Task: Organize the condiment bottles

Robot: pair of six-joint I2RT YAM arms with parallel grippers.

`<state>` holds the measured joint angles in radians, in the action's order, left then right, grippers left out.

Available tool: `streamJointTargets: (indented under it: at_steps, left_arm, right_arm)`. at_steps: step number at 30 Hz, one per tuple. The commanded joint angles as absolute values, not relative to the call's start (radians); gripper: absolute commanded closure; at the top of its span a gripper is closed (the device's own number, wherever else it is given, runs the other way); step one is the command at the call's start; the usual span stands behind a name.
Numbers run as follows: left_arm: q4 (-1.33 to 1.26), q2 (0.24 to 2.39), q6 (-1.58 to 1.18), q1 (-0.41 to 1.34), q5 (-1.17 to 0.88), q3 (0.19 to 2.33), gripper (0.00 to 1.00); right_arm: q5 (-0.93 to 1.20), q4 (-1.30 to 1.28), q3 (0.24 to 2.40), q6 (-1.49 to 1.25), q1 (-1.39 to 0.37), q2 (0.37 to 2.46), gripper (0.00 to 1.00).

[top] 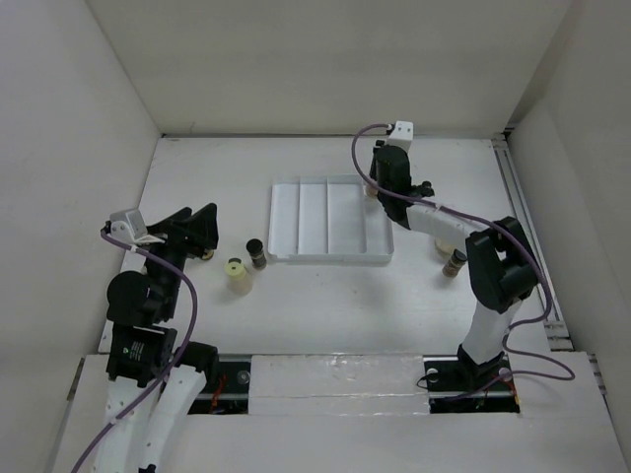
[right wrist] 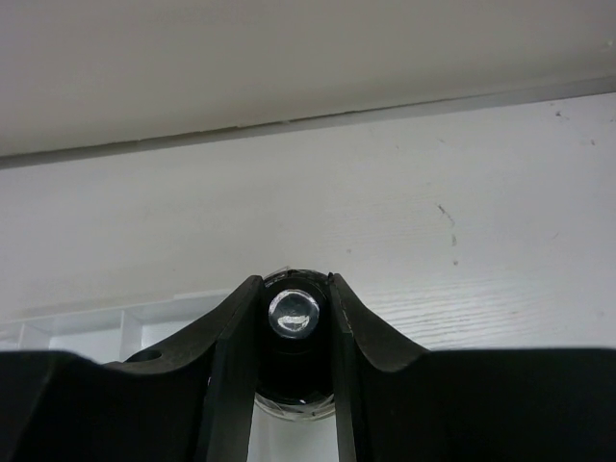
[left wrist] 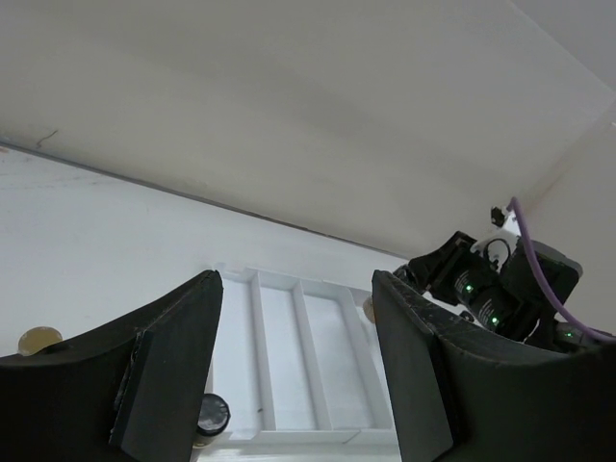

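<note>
Two of the condiment bottles stand just off the near left corner of the white divided tray [top: 340,219]. One is a black-capped dark brown bottle [top: 257,254] close to the rim, and the other is a yellow bottle [top: 237,275] just beside it on the near side.

My left claw [left wrist: 295,279] hangs low over the surface [top: 325,305] to their left and points toward the tray. Its jaws are spread with only air between them. A beige bottle [top: 207,255] peeks out at the near side of that claw, mostly hidden under it; I cannot tell whether they touch.

My right claw [right wrist: 293,281] is at the tray's far right corner, pinching a clear bottle [right wrist: 293,314] by its black cap, which has a shiny spot in the middle. I cannot tell whether that bottle is inside the end compartment or just outside the rim.

Further right, apart from the tray, two more bottles stand together by my right arm [top: 498,271]. They are a dark brown one [top: 455,263] and a beige one [top: 443,245], which the arm partly covers.
</note>
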<state>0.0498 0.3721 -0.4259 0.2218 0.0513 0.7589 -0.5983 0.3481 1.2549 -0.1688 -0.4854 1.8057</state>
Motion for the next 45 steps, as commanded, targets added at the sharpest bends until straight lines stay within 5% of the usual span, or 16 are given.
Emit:
streamJointTargets:
  at_steps: [1,10,18,29,45]
  left_arm:
    - [0.0,0.382,-0.43,0.225,0.032,0.75,0.41]
    - [0.0,0.391,-0.43,0.225,0.023,0.75,0.41]
    - [0.0,0.391,-0.439,0.225,0.014,0.75,0.41]
    - [-0.009,0.4,-0.439,0.225,-0.005,0.75,0.41]
    - [-0.018,0.419,-0.439,0.225,-0.023,0.75,0.41]
  right_arm:
    - [-0.591,0.399,1.308,-0.176,-0.483,1.83,0.7]
    - [-0.56,0.39,1.327,-0.215,-0.465,1.891,0.63]
    - [-0.525,0.354,1.315,-0.244,-0.465,1.797,0.21]
    - [-0.719,0.181,1.097,-0.431,-0.365,1.508,0.22]
    - [-0.499,0.02,1.15,-0.446,-0.252,1.643,0.37]
